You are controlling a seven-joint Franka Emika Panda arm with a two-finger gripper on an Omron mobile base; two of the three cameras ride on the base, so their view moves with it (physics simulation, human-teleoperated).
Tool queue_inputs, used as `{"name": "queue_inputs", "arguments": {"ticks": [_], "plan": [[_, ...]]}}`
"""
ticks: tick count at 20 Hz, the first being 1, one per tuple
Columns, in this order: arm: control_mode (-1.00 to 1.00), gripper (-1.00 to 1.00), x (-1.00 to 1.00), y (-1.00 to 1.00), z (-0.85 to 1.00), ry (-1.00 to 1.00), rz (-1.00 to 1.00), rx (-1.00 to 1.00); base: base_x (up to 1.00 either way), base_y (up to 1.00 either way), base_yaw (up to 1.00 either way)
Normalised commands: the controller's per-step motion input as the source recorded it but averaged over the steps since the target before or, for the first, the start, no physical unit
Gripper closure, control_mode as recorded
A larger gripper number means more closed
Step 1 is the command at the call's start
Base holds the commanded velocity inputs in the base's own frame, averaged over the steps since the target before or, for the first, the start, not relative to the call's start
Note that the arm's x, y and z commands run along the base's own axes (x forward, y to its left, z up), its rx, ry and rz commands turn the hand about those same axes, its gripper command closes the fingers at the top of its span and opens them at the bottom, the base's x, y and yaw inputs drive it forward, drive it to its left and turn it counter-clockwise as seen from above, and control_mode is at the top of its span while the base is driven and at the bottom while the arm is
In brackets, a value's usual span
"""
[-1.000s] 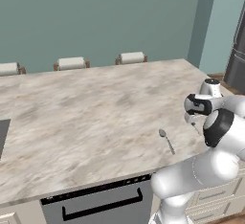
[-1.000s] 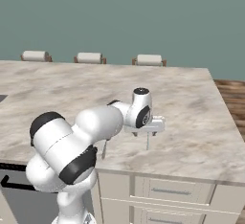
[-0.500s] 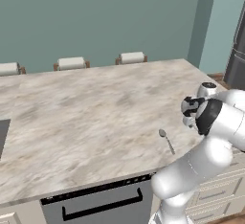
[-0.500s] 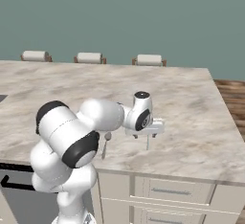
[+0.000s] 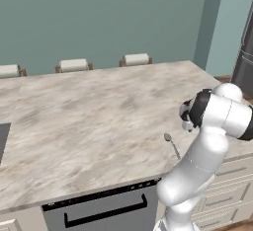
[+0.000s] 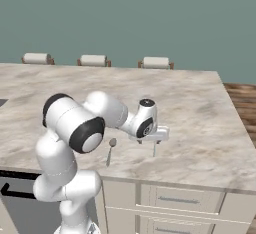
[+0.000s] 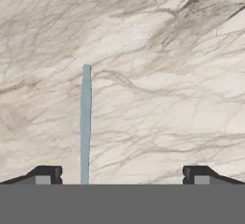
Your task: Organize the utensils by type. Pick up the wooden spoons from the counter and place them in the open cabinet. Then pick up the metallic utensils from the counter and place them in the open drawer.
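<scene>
A white robot arm bends over a wide marbled stone table (image 5: 89,116) set against a teal wall. In the left base view the arm rises from the lower right and folds back on itself, its dark-jointed wrist above the table's near right part. A thin grey metal spoon (image 5: 171,144) lies flat on the table near the front edge, just left of the arm, its small bowl pointing away from the edge and its handle running toward the edge. In the right base view the spoon (image 6: 110,150) lies just left of the hand, and the gripper (image 6: 153,147) points down at the table close beside the spoon without touching it. In the hand view the camera looks straight down at the stone: a slim grey handle (image 7: 85,122) runs up from the bottom of the picture, nearer the left fingertip (image 7: 47,174) than the right one (image 7: 197,174). The two fingertips stand wide apart with the handle lying on the stone below between them, so the gripper (image 7: 122,175) is open and holds nothing. Three pale chair backs (image 5: 74,65) line the far edge of the table. Below the front edge sits a dark appliance front (image 5: 104,210) with a black handle, and pale drawer fronts (image 6: 175,200) are to its right.
</scene>
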Motion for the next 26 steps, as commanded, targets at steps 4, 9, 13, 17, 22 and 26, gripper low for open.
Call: {"name": "queue_inputs", "arguments": {"ticks": [4, 9, 13, 17, 22, 26], "plan": [[-1.0, -1.0, 0.42, -0.28, -0.16, 0.0, 0.06, 0.07, 0.0, 0.0, 0.0], [-1.0, -1.0, 0.4, -0.37, -0.2, 0.0, 0.07, 0.04, 0.0, 0.0, 0.0], [-1.0, -1.0, 0.38, -0.44, -0.18, 0.0, 0.08, 0.02, 0.0, 0.0, 0.0], [-1.0, -1.0, 0.26, -0.49, -0.21, 0.0, 0.05, 0.02, 0.0, 0.0, 0.0], [-1.0, 1.0, 0.01, -0.82, -0.44, 0.0, 0.04, 0.04, 0.0, 0.0, 0.0], [-1.0, 1.0, -0.21, -0.81, -0.52, 0.0, 0.0, 0.04, 0.0, 0.0, 0.0]]}}
